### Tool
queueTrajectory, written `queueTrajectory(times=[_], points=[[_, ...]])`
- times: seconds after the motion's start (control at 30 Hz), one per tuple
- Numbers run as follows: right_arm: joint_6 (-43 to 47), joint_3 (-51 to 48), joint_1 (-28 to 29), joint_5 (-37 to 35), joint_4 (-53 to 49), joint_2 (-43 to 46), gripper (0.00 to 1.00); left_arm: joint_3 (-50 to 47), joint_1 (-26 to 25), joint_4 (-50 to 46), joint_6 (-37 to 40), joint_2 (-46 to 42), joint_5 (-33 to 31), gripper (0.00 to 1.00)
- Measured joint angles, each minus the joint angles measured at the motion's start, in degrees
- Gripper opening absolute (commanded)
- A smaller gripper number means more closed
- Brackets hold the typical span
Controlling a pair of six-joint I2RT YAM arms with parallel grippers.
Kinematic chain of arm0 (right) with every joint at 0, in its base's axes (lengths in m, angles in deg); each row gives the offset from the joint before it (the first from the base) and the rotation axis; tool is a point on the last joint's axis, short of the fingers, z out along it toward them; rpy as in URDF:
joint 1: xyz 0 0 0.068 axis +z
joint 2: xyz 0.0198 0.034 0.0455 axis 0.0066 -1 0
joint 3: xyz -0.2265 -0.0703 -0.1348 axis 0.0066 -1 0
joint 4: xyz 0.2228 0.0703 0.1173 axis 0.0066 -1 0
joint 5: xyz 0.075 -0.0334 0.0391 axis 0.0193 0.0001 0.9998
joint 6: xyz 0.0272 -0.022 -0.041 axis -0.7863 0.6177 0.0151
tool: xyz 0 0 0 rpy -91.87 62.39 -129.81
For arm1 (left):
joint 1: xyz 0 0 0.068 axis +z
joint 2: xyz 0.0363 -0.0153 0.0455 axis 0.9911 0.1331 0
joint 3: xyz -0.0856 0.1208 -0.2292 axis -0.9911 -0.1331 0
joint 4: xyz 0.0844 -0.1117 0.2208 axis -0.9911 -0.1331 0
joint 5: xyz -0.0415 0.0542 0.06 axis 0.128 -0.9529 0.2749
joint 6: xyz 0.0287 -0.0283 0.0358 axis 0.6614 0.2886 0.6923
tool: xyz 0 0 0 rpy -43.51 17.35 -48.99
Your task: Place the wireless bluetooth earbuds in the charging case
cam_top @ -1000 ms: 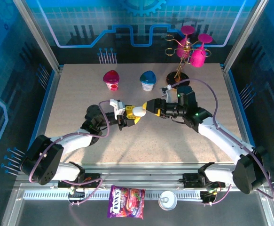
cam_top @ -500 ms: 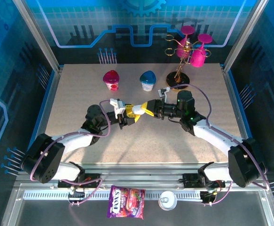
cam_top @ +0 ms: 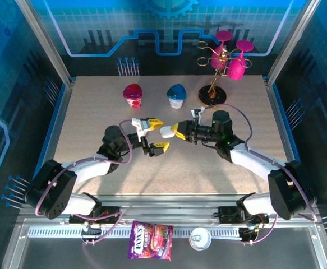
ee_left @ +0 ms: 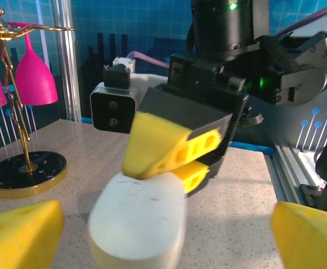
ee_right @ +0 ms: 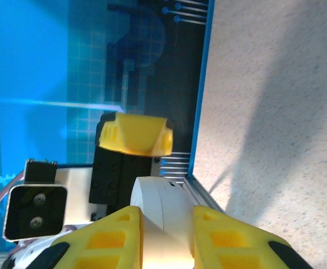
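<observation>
Handover stage, by judgement: charging case (cam_top: 166, 131) clenched at one end in right gripper (cam_top: 178, 129) above mid table (cam_top: 96, 112), left gripper (cam_top: 157, 134) splayed wide, released, flanking its free end; next move calling for steady hold and lid opening ahead of insertion.

case (cam_top: 165, 132) in right gripper (cam_top: 173, 131), left gripper (cam_top: 158, 134) splayed

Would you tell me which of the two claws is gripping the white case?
The right claw, which is shut on the white case. The left claw stands wide open, its yellow tips clear of the case on either side.
</observation>
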Motion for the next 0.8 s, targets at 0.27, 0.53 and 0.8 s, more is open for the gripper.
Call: queueTrajectory(times=[0.27, 0.53, 0.8], points=[[5.66, -0.28, -2.64, -5.44, -0.44, -8.96, 0.21, -5.53, 0.00, -5.31, 1.20, -5.99, -3.93, 0.99], [14.91, -0.22, -2.82, -15.06, -4.83, -17.20, 0.21, -6.93, 0.00, -16.50, 6.03, -13.27, -7.65, 0.99], [21.57, 2.01, -2.84, -22.18, -9.27, -21.62, 0.28, -4.48, -0.22, -33.35, 13.38, -14.36, -9.51, 0.99]])
